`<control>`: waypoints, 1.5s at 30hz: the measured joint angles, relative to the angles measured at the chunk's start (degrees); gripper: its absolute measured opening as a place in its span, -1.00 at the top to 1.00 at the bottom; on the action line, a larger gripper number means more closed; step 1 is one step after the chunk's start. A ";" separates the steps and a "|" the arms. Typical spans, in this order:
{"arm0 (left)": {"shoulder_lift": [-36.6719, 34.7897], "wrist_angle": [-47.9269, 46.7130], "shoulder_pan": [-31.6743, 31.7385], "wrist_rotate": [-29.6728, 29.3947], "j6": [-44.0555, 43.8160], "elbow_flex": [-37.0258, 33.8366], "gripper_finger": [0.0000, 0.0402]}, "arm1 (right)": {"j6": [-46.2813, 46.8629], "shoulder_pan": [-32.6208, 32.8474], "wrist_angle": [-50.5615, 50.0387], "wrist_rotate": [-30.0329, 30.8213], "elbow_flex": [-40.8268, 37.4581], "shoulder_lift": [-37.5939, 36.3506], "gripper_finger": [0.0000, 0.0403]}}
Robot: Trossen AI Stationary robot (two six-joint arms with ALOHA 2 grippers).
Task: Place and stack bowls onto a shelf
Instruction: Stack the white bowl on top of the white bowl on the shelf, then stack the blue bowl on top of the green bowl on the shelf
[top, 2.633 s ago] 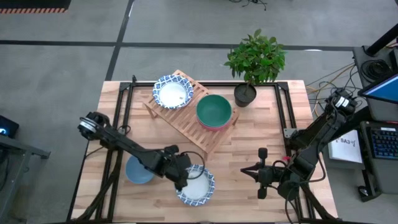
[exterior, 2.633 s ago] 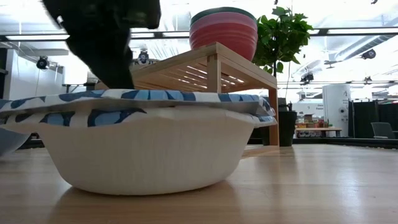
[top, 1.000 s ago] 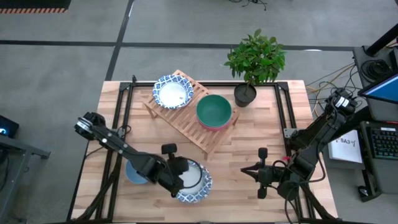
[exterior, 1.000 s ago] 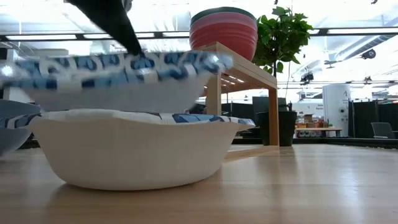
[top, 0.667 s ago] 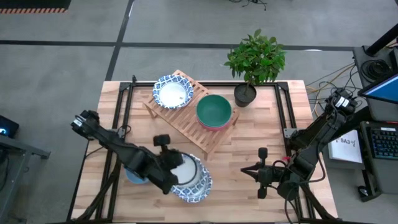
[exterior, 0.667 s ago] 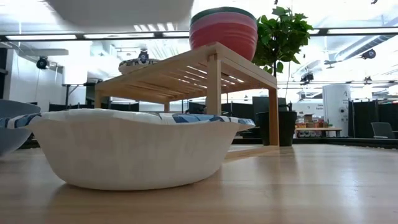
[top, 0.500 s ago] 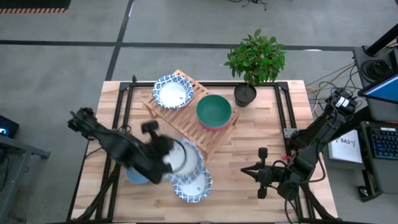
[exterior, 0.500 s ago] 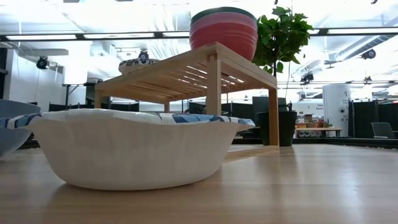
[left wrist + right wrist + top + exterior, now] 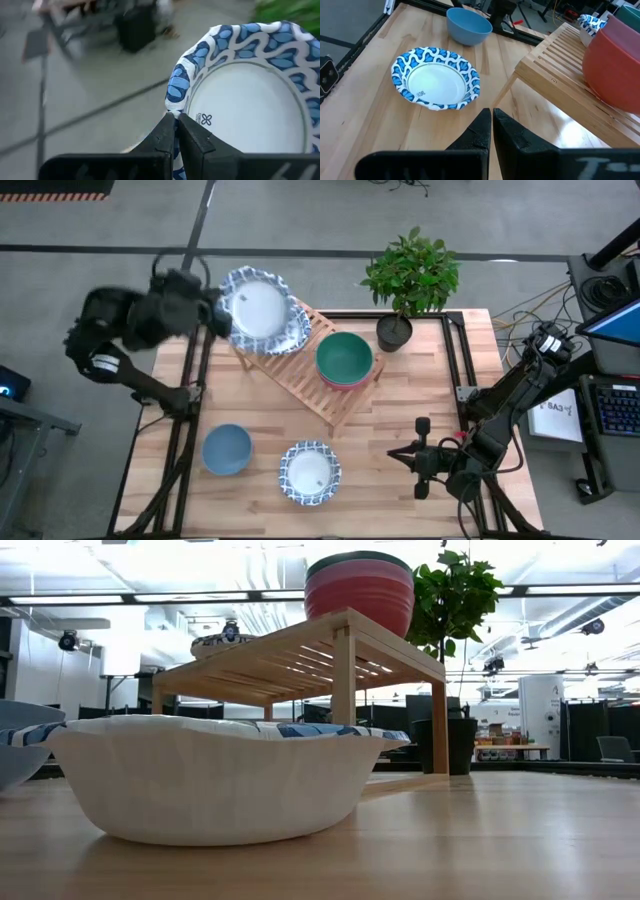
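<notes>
My left gripper (image 9: 218,315) is raised over the table's far left corner, shut on a white bowl with a blue patterned rim (image 9: 262,310). The bowl hangs above the far end of the wooden shelf (image 9: 300,375). A second patterned bowl (image 9: 592,22) sits on that end of the shelf. A green bowl (image 9: 344,358) rests inside a red one (image 9: 360,590) on the shelf's right end. A third patterned bowl (image 9: 310,472) and a blue bowl (image 9: 227,448) stand on the table near the front. My right gripper (image 9: 415,455) waits shut at the front right. My left gripper pinches the patterned bowl's rim (image 9: 172,100) between its two fingers, on the side of the bowl toward the table's left. The fingers (image 9: 162,132) reach in roughly level from the left. The bowl is lifted clear, its opening facing up, above the shelf.
A potted plant (image 9: 410,275) in a dark pot stands at the far edge, right of the shelf. Black frame rails (image 9: 195,380) run along the table's left and right sides. Bare wood lies between the shelf and the front bowls.
My left gripper has lifted the upper patterned bowl off the one beneath it near the front edge. It has carried that bowl up and toward the far left, to above the shelf's far end. The lower bowl has stayed on the table.
</notes>
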 joint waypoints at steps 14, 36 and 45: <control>1.60 11.58 28.26 22.67 13.93 -16.49 1.00 | 0.01 0.00 -0.04 -0.01 0.00 0.00 0.96; 5.54 16.67 28.72 23.07 16.48 -25.12 0.42 | 0.03 -0.02 -0.28 -0.08 0.00 0.00 0.96; 2.81 15.18 22.51 34.55 18.88 -25.14 0.23 | 0.05 -0.02 -0.37 -0.10 0.00 0.00 0.96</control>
